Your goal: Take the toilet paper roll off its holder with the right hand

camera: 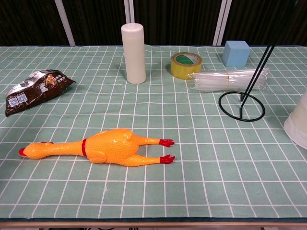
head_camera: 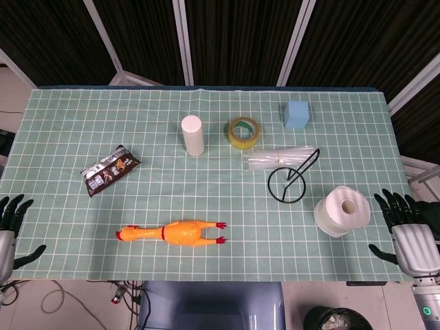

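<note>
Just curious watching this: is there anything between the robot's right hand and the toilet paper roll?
No. In the head view, only bare green tablecloth separates the right hand from the toilet paper roll.
</note>
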`<state>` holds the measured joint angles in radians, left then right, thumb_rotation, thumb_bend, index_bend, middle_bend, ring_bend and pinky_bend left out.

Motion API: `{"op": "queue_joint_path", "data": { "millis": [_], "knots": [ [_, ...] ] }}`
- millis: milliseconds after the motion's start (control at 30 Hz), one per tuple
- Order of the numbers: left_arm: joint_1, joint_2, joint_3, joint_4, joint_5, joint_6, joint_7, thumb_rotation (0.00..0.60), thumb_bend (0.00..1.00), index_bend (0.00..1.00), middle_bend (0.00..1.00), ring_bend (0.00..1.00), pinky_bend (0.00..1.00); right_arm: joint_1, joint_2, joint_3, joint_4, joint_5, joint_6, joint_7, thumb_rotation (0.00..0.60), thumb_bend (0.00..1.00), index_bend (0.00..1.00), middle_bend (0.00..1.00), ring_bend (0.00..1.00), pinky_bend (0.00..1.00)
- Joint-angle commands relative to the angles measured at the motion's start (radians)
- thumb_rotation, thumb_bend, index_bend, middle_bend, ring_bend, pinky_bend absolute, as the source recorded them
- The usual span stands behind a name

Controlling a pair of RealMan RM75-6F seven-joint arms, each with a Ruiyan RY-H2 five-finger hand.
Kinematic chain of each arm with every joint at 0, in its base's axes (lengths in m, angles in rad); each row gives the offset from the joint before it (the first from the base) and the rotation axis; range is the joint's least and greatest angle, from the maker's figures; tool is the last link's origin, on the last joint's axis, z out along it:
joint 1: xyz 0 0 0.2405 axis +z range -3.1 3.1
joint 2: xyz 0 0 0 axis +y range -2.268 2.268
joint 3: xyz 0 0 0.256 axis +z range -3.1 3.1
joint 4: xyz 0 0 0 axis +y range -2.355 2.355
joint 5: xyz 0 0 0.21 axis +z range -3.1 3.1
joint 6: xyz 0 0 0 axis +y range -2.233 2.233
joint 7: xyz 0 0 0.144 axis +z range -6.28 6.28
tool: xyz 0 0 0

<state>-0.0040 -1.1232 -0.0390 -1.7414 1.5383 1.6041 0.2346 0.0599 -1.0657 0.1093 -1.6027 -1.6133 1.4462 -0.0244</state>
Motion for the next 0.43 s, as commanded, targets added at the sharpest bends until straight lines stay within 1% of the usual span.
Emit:
{"op": "queue_joint_path", "data": {
  "millis": [33,433],
  "knots": [
    [0.001,0.002,0.001,-0.002,-0.003,-0.001,0.001,0.600,0.04,0.14,0.05,0.00,0.00,-0.005,-0.014,-0.003,0.019,0.011,0.012,0.005,0.600,0.00,0.00,0.00,0.00,0.00],
    [-0.003,-0.002,0.000,0.003,0.009,0.000,-0.003,0.600,0.04,0.14,0.05,0.00,0.00,-0.002,-0.041,-0.002,0.049,0.013,0.047,0.022,0.600,0.00,0.00,0.00,0.00,0.00]
  ]
}}
